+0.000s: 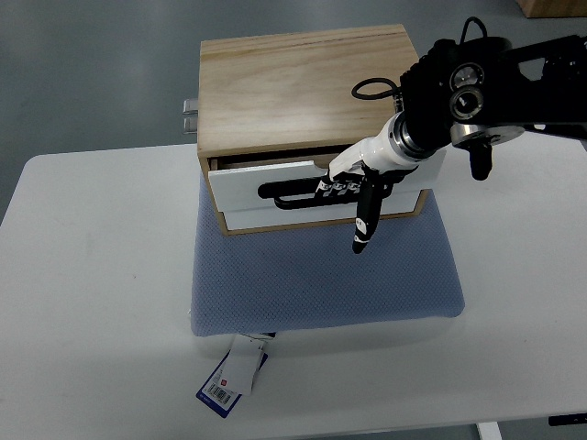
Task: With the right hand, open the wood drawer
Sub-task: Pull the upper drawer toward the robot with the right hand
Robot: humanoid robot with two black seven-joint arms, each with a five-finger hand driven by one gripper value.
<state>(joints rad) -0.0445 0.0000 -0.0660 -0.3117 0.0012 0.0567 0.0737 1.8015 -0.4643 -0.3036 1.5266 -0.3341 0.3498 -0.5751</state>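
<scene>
White table point(92, 302); right hand point(353, 188) fingers point(364, 225) masking drawer point(248, 188) handle point(284, 194)

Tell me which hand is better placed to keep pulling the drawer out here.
Right. The right hand comes in from the right edge and its fingers are hooked on the black handle of the white drawer front, which looks slightly open. The left hand is not in view.

A single top view looks steeply down from the robot's side, facing outward across the white table point(92, 302). It sits moderately close, the black-and-white right hand point(353, 188) slightly right of centre, the pale wooden drawer box point(293, 82) beyond it.
</scene>
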